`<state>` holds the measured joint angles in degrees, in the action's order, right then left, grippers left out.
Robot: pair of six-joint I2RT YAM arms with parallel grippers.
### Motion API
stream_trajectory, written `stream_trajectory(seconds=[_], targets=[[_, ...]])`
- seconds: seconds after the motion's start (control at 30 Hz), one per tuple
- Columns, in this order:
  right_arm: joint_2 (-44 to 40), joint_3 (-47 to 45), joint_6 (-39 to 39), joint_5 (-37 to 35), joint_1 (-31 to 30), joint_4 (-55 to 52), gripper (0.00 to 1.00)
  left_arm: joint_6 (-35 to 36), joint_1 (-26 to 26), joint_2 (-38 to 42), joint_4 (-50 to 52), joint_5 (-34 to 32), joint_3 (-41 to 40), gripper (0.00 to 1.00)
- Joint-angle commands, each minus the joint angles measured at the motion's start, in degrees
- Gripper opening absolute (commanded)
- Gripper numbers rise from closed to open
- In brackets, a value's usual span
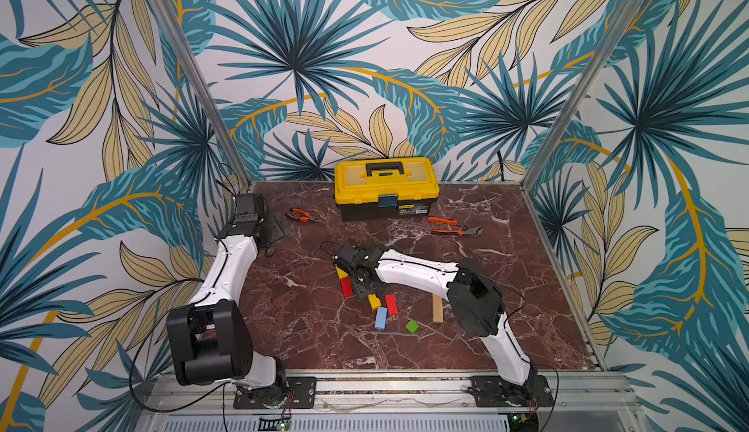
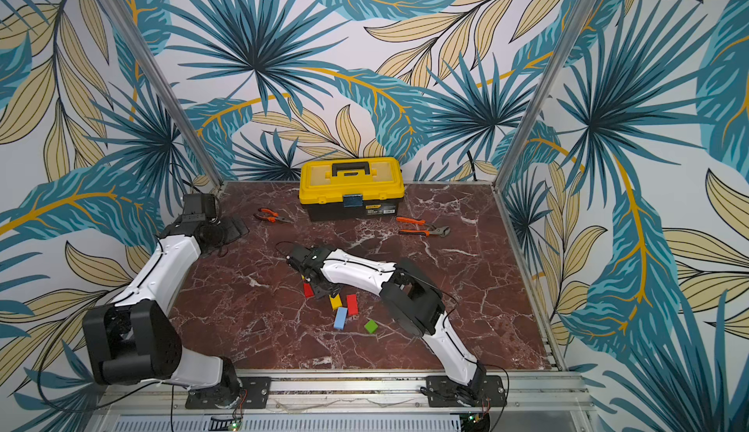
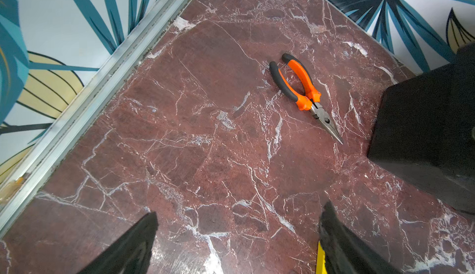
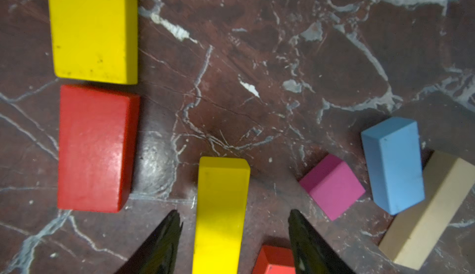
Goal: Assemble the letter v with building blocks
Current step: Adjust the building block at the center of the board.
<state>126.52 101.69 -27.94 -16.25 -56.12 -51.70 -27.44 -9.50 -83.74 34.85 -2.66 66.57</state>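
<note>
Right wrist view: the right jaws stand released, straddling a yellow bar point(image 4: 221, 208) lying flat on the marble worktop point(image 4: 295, 61), a gap showing each side. A red block point(image 4: 95, 149) and second yellow bar point(image 4: 93, 28) lie end to end nearby. Painted wood likely handles light, stiff, slightly slick; pinch the straddled bar's long sides mid-length. Left jaws hang wide, empty, well away.

The red marble tabletop point(image 1: 304, 340) carries a yellow toolbox point(image 1: 386, 188) at its far edge, long-nose pliers point(image 1: 302, 215) and cutting pliers point(image 1: 454, 226) lying beside it, and building blocks point(image 1: 381, 318) near the middle.
</note>
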Motion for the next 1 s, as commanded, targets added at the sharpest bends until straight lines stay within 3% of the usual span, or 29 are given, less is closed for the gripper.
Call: stream_trajectory(seconds=[0.0,0.27,0.7,0.97], targets=[[-1.5,-2.1,-1.7,0.3,0.5,-0.8,0.67,0.6,-0.8,0.2,-1.1,0.6,-0.4,0.99],[-1.1,-3.3,-1.2,3.0,0.9,-0.3,0.65,0.6,-0.9,0.0,-1.1,0.5,-0.4,0.99],[-1.6,-5.8,-1.8,2.7,1.4,-1.3,0.42,0.6,-0.8,0.0,-1.1,0.4,-0.4,0.99],[-4.2,-10.5,-3.3,1.5,3.4,-0.8,0.37,0.6,-0.8,-0.1,-1.1,0.4,-0.4,0.99]])
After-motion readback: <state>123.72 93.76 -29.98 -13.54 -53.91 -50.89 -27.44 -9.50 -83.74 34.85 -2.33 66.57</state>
